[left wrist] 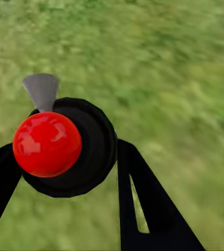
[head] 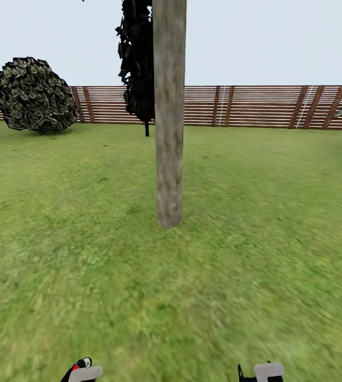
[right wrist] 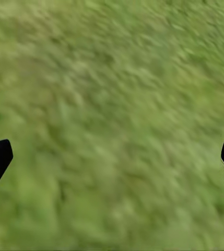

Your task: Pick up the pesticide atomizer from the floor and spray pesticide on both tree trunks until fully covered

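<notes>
While the left gripper (left wrist: 65, 172) clamps the pesticide atomizer (left wrist: 65, 149) between its black fingers (left wrist: 148, 204), a mottled beige-grey tree trunk (head: 169, 111) stands straight ahead of the robot on the green lawn, well apart from both arms. In the left wrist view the sprayer shows as a round black body topped by a glossy red ball, with a small grey nozzle-like tab beside it, all hanging over blurred grass. In the head view the same sprayer peeks in at the lower edge as a pale tip with a red spot (head: 82, 370), left of the trunk's line. The right gripper (right wrist: 112, 157) is spread wide and carries nothing, its two dark fingertips at opposite edges of the right wrist view with only the floor (right wrist: 112, 104) between them; its pale tip (head: 268, 370) sits at the lower right of the head view.

The trunk rises upright, its long axis vertical, roughly midway between the two arms but somewhat nearer the left one's side. By the look of it, the pick-up is done and the spraying has yet to start: the left arm would need to be raised and its nozzle turned forward toward the bark. A brown slat fence (head: 256, 106), a round bush (head: 33, 95) and a black-leaved narrow tree (head: 138, 63) stand beyond.
</notes>
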You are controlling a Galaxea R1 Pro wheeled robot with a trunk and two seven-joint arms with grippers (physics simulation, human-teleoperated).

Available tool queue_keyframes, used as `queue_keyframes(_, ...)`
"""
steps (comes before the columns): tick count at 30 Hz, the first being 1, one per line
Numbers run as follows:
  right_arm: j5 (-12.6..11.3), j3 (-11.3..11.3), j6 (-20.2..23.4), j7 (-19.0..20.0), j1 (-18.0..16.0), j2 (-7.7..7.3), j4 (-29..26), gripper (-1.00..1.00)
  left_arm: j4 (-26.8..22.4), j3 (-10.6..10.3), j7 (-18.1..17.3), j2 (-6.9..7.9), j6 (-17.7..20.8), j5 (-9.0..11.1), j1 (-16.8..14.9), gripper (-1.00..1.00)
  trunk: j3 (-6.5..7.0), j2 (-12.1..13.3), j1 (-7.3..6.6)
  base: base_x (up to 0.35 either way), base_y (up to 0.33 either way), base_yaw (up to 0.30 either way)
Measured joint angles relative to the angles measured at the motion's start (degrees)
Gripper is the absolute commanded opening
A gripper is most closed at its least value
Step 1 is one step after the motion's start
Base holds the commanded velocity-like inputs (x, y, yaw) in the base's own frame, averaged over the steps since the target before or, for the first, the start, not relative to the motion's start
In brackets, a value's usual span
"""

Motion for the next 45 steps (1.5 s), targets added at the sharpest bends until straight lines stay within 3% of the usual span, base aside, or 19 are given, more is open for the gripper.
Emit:
queue_keyframes(18,0.00,0.00,0.00,0.04,0.00,0.00,0.09,1.00,0.00,0.05,0.01,0.00,0.08,0.00,0.00,-1.00,0.00,0.00,0.00,0.329,-0.096,0.000)
queue_keyframes(27,0.00,0.00,0.00,-0.01,0.00,0.00,0.01,1.00,0.00,1.60,-0.08,-0.08,0.08,-0.08,0.00,-1.00,0.00,0.00,0.00,0.329,-0.096,0.048)
queue_keyframes(45,0.07,-0.19,-0.53,0.39,0.00,-0.21,-1.21,1.00,1.71,1.13,-1.22,0.05,0.17,-0.77,-0.55,-1.00,0.00,0.00,0.00,0.328,-0.099,0.058)
